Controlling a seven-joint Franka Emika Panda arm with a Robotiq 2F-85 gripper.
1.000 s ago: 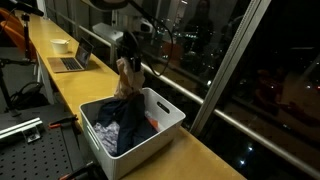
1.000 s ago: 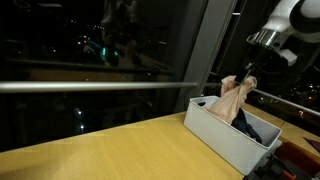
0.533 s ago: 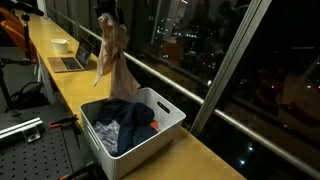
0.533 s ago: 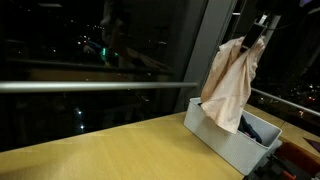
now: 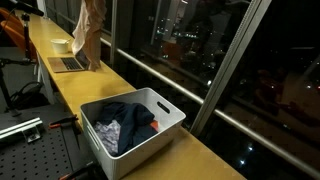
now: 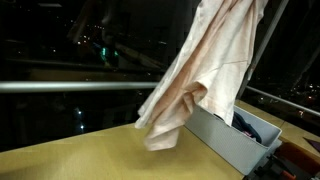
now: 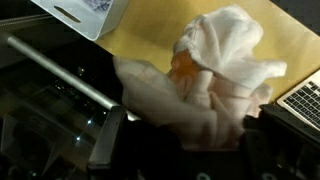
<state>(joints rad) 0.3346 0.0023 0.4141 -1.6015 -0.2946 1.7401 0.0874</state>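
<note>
The pale peach cloth hangs in the air, clear of the bench, and its top runs off the upper edge in both exterior views. The jaws are clamped tight on it, and in the wrist view the cloth bunches right against them. A white bin holding dark clothes stands at about 5 o'clock from the cloth. A laptop lies at 9 o'clock of the hem, with a white bowl at 11 o'clock of the laptop.
</note>
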